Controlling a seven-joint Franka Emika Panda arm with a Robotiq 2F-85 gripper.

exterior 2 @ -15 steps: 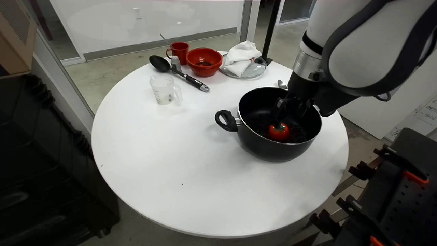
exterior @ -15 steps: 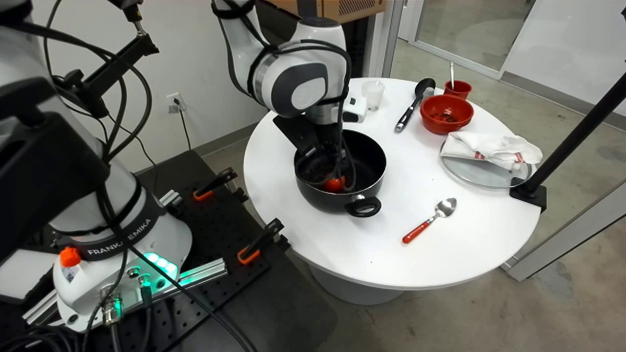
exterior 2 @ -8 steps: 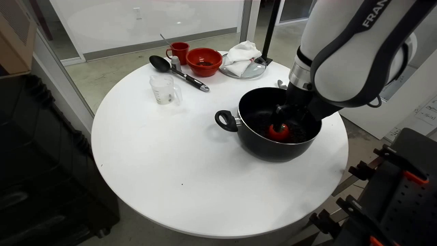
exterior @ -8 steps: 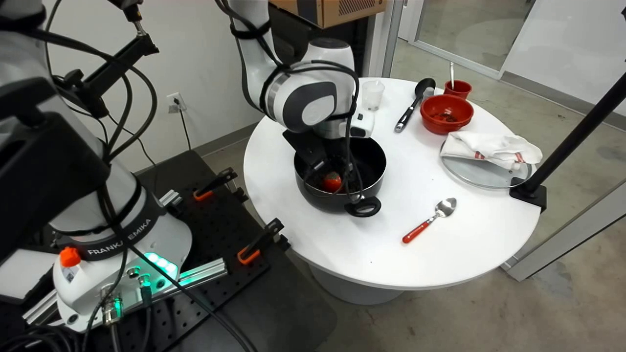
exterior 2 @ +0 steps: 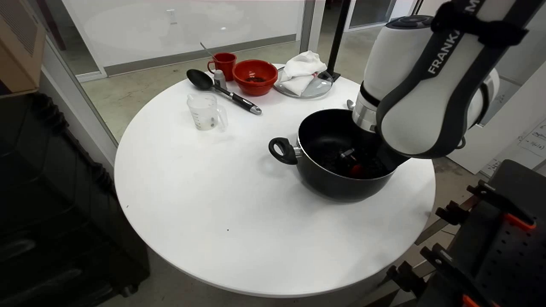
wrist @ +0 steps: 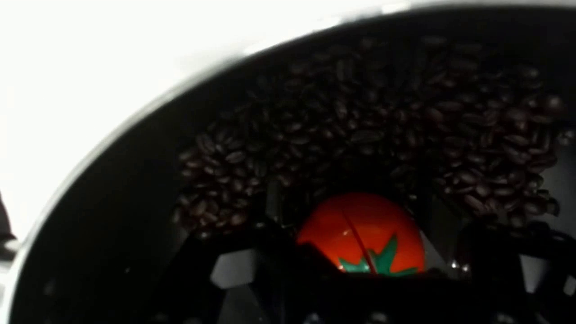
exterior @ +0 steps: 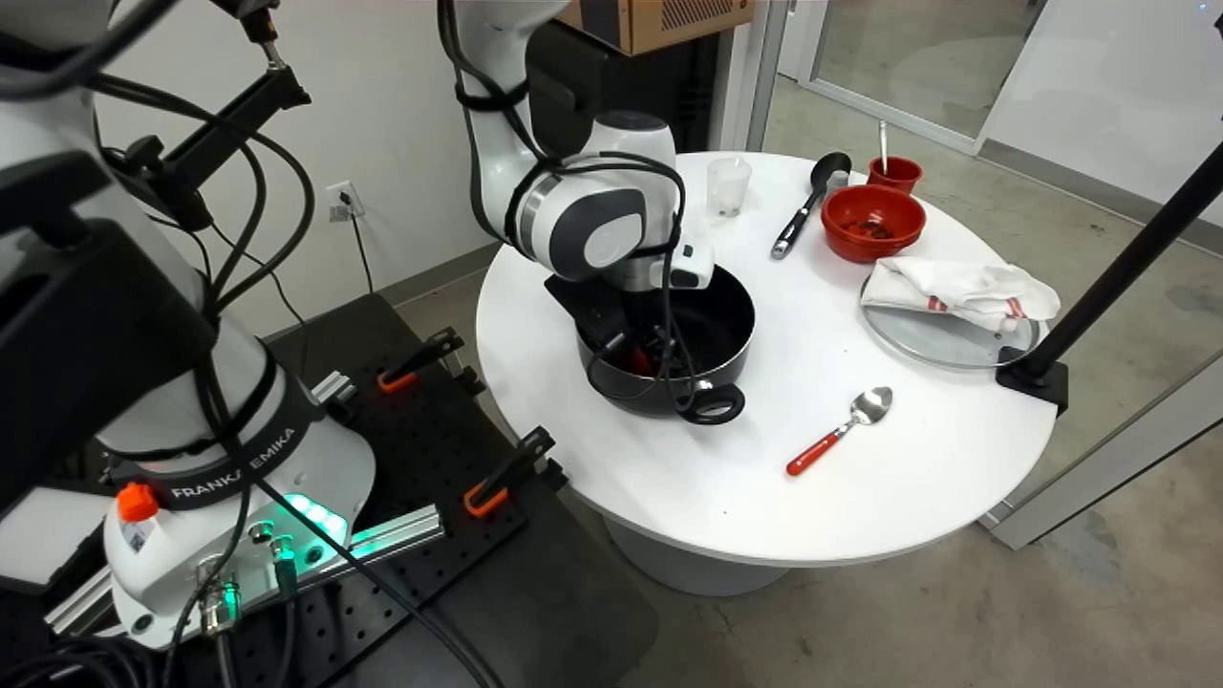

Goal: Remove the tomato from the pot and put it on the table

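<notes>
A glass lid [exterior: 938, 340] is partly covered by a cloth [exterior: 958, 287]. Dark bits [exterior 2: 255, 79] are held in a red bowl [exterior 2: 256, 88].

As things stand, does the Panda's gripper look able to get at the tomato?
Probably yes: the wrist view shows the gripper open inside the pot, its fingers on either side of the tomato, and nothing seems to bar the way. Contact is hard to judge.

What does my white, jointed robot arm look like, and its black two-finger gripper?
The white robot arm has rounded shells, dark grey oval caps, silvery joint rings, black cables and white FRANKA lettering on black. The black two-finger gripper is angular; shadow hides any markings.
</notes>
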